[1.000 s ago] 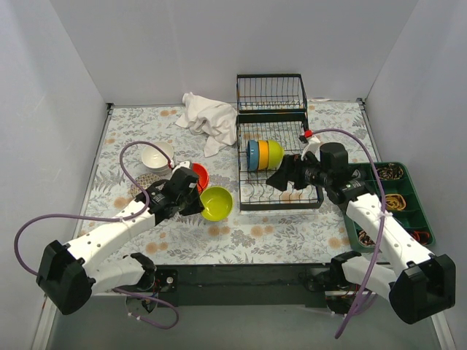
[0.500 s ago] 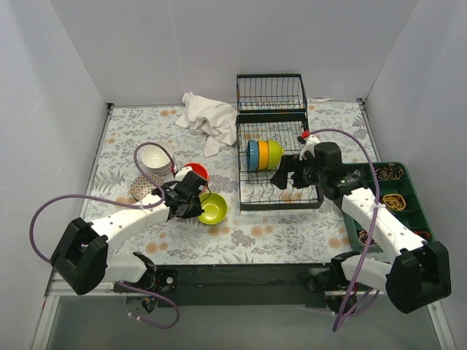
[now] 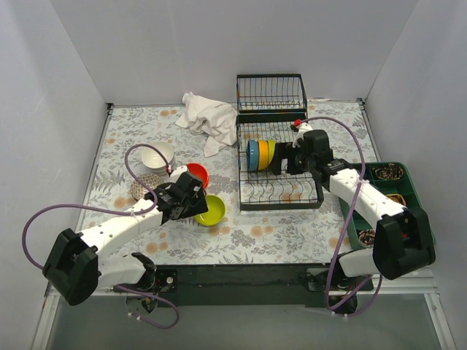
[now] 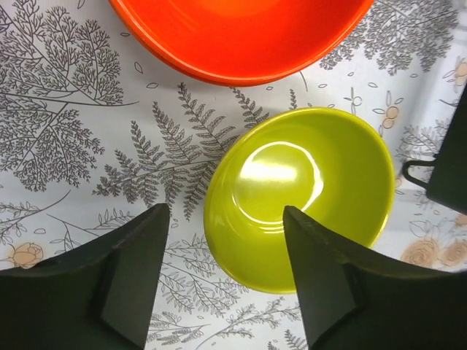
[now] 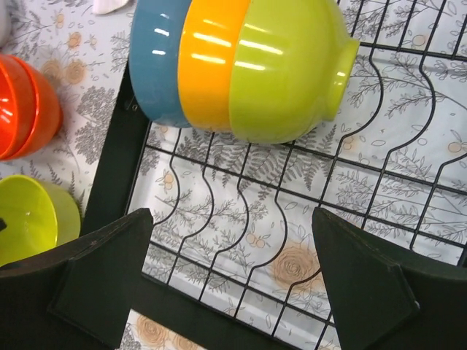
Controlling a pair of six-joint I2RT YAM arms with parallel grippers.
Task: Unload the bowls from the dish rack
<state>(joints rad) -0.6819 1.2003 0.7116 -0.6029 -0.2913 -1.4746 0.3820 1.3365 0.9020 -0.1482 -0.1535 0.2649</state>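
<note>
Left fingers (image 4: pixel 131 277) are apart over the lime bowl (image 4: pixel 299 197), sat upright on the desk (image 4: pixel 87 131) by the red bowl (image 4: pixel 241 36), so it looks dropped off. Right fingers (image 5: pixel 95 270) gape at the rack (image 5: pixel 124 168), facing three nested bowls (image 5: pixel 241 73) standing on edge there, probably going for the next grab.

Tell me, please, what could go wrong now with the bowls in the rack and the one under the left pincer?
1. The green bowl, orange bowl and blue bowl stand nested together on the rack; if the open right pincer pulls one, the others may tip or come along.
2. The open left pincer has the lime bowl's rim between its fingers, near the red bowl; a careless lift might knock them together.
</note>
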